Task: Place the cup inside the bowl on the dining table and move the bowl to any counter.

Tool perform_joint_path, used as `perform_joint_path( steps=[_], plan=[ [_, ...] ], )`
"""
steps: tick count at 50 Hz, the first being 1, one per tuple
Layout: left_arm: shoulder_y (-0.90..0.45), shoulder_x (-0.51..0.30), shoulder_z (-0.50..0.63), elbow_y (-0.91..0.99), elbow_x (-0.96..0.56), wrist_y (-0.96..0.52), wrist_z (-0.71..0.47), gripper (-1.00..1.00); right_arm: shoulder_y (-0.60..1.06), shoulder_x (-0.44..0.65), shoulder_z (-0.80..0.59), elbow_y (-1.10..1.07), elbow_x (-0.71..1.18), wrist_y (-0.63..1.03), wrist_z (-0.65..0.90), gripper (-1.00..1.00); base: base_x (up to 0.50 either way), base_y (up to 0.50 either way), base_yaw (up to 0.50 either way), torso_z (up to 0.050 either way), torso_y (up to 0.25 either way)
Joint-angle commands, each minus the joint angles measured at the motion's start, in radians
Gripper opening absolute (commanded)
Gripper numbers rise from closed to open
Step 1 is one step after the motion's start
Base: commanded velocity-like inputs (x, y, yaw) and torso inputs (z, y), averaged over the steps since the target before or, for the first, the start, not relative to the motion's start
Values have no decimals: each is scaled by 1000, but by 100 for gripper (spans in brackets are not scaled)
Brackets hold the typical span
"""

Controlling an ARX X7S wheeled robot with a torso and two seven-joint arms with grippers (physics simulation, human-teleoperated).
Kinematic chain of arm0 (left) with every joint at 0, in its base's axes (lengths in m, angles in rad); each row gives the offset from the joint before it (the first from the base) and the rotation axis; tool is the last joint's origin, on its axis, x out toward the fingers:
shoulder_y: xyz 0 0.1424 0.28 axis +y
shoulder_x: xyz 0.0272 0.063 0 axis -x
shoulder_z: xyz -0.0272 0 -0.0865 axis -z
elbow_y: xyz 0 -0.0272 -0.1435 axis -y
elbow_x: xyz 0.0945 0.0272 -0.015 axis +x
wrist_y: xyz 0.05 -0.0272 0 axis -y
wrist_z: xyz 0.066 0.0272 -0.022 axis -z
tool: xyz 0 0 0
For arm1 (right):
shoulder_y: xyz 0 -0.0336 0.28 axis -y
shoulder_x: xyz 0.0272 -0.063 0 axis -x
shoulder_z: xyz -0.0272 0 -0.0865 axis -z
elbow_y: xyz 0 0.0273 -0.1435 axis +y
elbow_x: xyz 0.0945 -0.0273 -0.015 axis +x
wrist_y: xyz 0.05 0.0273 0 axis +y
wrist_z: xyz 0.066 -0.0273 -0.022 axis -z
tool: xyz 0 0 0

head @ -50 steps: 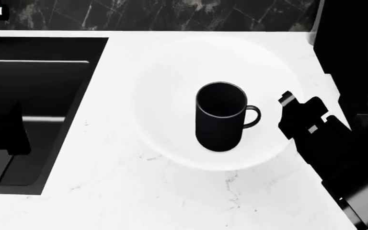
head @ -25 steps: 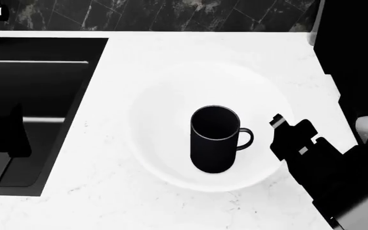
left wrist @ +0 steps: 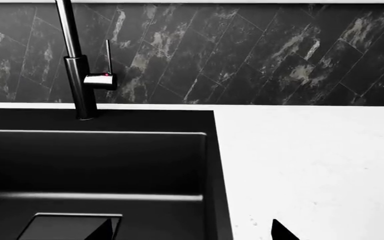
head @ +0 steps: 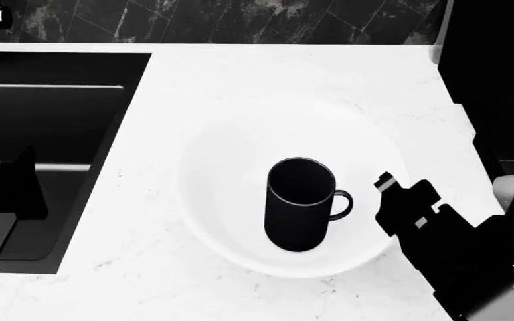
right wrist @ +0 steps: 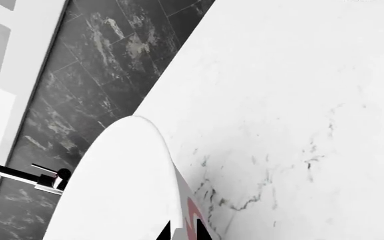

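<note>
The wide white bowl (head: 225, 167) is on or just above the veined white counter (head: 266, 73); I cannot tell which. The black cup (head: 297, 204) stands upright inside it, handle toward my right arm. My right gripper (head: 387, 194) is shut on the bowl's right rim. In the right wrist view the rim of the bowl (right wrist: 118, 185) runs between the two dark fingertips of the right gripper (right wrist: 182, 232). My left gripper (head: 16, 184) hangs over the sink, and in its wrist view the left gripper (left wrist: 192, 235) is open with nothing between its fingers. The dining table is out of view.
A black inset sink (head: 51, 107) fills the counter's left part, with a dark faucet (left wrist: 78, 65) behind it. A dark tiled backsplash (head: 239, 20) runs along the back. A black block (head: 489, 67) stands at the counter's right end.
The bowl, with the cup in it and my right gripper on its rim, has moved toward the counter's near edge. The left arm has barely moved.
</note>
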Motion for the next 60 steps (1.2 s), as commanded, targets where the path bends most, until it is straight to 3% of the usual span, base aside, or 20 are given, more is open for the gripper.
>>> perform_joint_path(
  steps=[1,6,7,34,60],
  plan=[
    [2,1,0,1,-1,3,-3,100,0,2,1,-8,9,-7,-9,-100,0,0,0,0,0],
    [1,5,5,-3,2,6,-2,100,6,6,-1,-11,9,-6,-4,-100,0,0,0,0,0],
    [4,-2,0,-3,-1,7,3,100,6,6,-1,-12,9,-6,-5,100,0,0,0,0,0],
    [-6,4,7,2,-6,2,-8,100,59,40,10,-91,50,16,59,100,0,0,0,0,0],
    [-34,2,12,9,-23,-14,-7,100,146,220,-137,-426,-117,146,162,100,0,0,0,0,0]
  ],
)
